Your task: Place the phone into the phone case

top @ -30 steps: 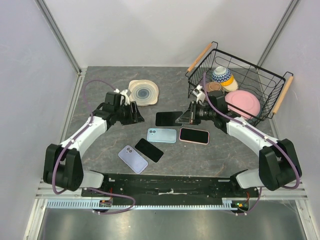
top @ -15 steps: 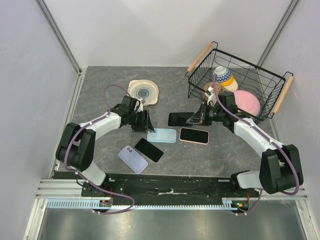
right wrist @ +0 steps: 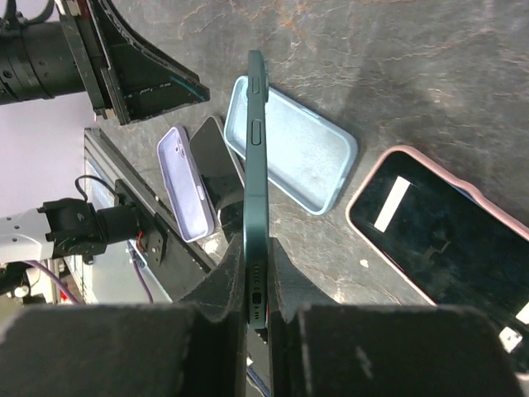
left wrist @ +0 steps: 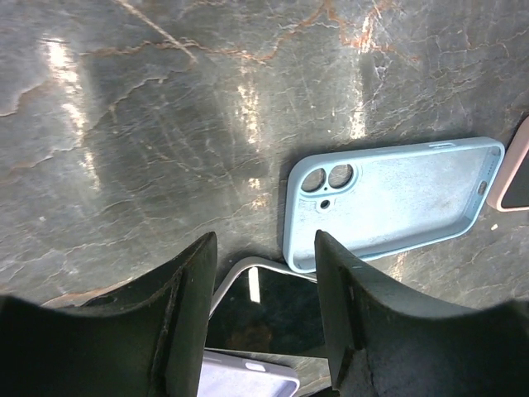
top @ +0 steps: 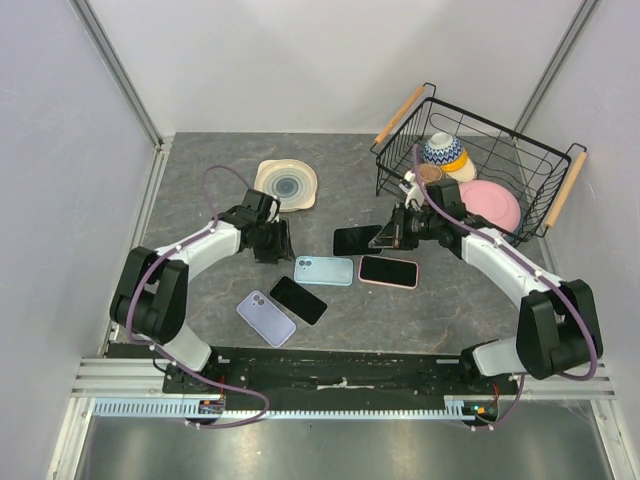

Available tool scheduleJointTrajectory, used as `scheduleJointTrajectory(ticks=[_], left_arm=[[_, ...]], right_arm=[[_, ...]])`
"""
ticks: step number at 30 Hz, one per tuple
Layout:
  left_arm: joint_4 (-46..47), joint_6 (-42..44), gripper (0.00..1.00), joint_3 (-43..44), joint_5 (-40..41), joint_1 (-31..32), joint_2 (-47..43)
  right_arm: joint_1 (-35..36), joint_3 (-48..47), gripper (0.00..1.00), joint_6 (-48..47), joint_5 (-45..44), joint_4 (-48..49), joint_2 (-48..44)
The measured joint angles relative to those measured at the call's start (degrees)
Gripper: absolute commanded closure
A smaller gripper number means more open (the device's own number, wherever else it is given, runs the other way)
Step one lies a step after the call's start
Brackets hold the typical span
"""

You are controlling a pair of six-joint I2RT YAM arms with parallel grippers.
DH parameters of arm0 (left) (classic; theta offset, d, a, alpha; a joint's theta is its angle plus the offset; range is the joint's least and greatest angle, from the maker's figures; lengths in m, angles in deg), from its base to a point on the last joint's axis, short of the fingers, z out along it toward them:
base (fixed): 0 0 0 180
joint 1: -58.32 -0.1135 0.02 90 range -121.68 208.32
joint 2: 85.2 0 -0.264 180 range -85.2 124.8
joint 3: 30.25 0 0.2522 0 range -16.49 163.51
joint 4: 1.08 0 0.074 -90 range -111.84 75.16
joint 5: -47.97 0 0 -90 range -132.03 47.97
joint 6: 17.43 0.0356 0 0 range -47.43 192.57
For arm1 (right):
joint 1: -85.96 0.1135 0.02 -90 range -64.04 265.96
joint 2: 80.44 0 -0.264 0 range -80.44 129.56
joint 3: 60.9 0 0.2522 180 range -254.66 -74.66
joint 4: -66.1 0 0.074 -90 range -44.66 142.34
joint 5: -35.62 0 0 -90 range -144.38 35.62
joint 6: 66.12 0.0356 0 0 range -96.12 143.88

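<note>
My right gripper [top: 390, 236] is shut on a dark green phone [top: 357, 239], held tilted above the table behind the light blue phone case [top: 324, 270]. In the right wrist view the phone [right wrist: 257, 165] shows edge-on between my fingers, with the blue case [right wrist: 293, 145] below it. My left gripper [top: 281, 243] is open and empty, just left of the blue case; the left wrist view shows the case [left wrist: 397, 198] and a bare black phone [left wrist: 260, 310] between my fingers.
A phone in a pink case [top: 388, 271], a black phone [top: 298, 299] and a lilac case [top: 265, 318] lie near the front. A patterned plate [top: 287, 184] sits behind my left arm. A wire basket [top: 470, 170] with bowls stands at the back right.
My right gripper has carried the green phone a little right and then back left. My left gripper has swung right toward the blue case, then eased slightly back.
</note>
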Motion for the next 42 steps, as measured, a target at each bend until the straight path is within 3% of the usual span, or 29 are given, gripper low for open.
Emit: scheduleJointTrajectory(ticks=[12,24,42], left_arm=[[-0.4,0.0,0.42,-2.2,2.4,-1.2,-5.1],[3.3,-0.3,0.43,-2.8,-2.3,-1.2,-4.5],[10.2,-4.4,0.45,-4.7,-7.8,-1.2,1.3]], right_arm=[[8.8,-0.1,1.00,8.8,2.0,11.2,11.2],[9.3,2.1,1.00,16.1,3.7,19.8,15.3],[9.5,3.0,1.00,16.3,5.4,21.5,20.4]])
